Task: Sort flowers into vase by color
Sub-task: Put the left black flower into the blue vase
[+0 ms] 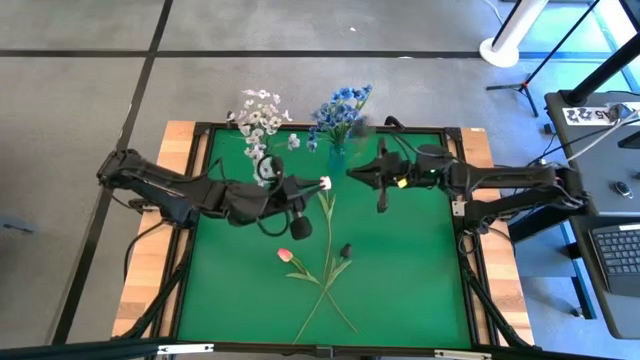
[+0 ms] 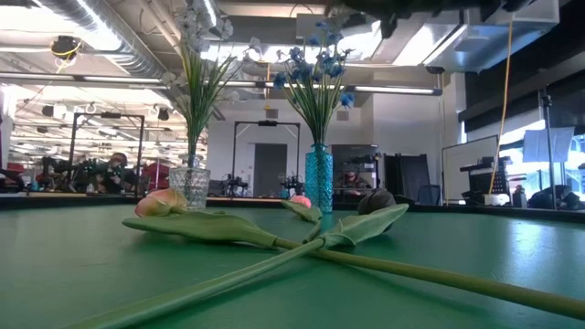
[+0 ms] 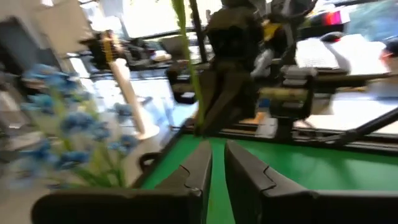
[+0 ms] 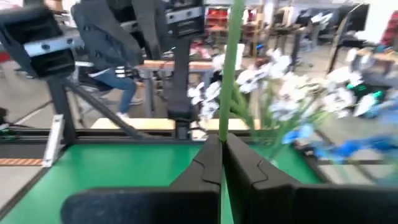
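1. The right gripper (image 4: pixel 222 144) had its two dark fingers pressed together on a long thin green flower stem (image 4: pixel 229 74), which ran out from the fingertips above the back of the green felt-covered table (image 1: pixel 420 280), close to the vases. I could not make out its blossom end.
2. The left gripper (image 3: pixel 217 149) faced it just beside, fingers a narrow slit apart with nothing between them.
3. The clear glass vase of white sprays (image 2: pixel 190 187) and the slim blue glass vase of blue sprays (image 2: pixel 318 178) stood side by side at the back edge.
4. Three tulips lay on the mat: a pink-headed tulip (image 1: pixel 284 254), a dark-headed tulip (image 1: pixel 345 249), their stems crossing, and a pale-headed tulip (image 1: pixel 326 182) nearer the left gripper.
5. These flowers looked very light and springy to me: a wiry stem that would flex and swing, and smooth enough to swivel in a pinch.
6. I would grip the bare stem, away from leaves and head, fairly near the bloom so the free tail hangs down for the vase mouth.
7. The narrow vases looked easy to tip.
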Motion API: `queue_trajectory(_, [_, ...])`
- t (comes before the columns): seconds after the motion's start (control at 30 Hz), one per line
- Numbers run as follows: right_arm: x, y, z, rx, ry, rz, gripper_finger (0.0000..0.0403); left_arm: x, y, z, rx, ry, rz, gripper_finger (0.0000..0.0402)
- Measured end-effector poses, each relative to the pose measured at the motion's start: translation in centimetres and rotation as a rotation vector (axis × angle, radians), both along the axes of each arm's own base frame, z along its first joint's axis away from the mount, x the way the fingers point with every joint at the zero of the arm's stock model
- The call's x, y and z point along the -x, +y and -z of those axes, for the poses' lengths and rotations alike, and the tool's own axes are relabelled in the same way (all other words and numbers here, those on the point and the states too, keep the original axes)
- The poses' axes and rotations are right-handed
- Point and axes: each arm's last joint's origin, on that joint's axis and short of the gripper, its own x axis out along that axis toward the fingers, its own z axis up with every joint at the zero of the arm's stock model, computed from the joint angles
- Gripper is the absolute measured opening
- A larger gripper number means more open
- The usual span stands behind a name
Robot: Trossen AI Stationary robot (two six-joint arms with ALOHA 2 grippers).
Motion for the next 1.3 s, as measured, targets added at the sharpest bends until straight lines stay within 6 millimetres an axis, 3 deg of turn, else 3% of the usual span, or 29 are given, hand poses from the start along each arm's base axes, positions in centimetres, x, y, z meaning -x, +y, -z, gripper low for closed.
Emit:
queue_trajectory(0.23, [2.0,-1.1,-0.6,0.038,0.056,0.147,0.0001,1.9,-1.7,-0.1,-0.001,0.039,-0.042,0.0066])
queue_trajectory(0.4, [2.7,-2.9,-0.1,0.029,0.111,0.226,0.0001,3.1,-1.8,1.5,0.100,0.137,-0.076,0.0063])
queue_trajectory(0.67, [4.2,-5.4,5.1,-0.060,0.055,0.270,0.0001,4.7,-2.9,4.6,0.220,0.225,-0.064,0.0017])
queue_trajectory(0.8, [5.6,-5.9,7.7,-0.091,-0.076,0.267,0.0000,5.8,-3.2,6.0,0.266,0.144,-0.029,0.0003])
queue_trajectory(0.93, [6.6,-5.9,8.8,-0.062,-0.209,0.304,0.0000,7.0,-3.0,8.6,0.320,0.059,0.023,0.0001])
queue_trajectory(1.13, [5.6,-6.4,8.9,0.005,-0.198,0.330,0.0000,8.1,-1.5,12.8,0.424,-0.089,0.116,0.0001])
queue_trajectory(1.3, [4.0,-7.2,8.4,0.053,-0.179,0.346,0.0000,8.6,-0.3,14.9,0.460,-0.155,0.117,0.0000])
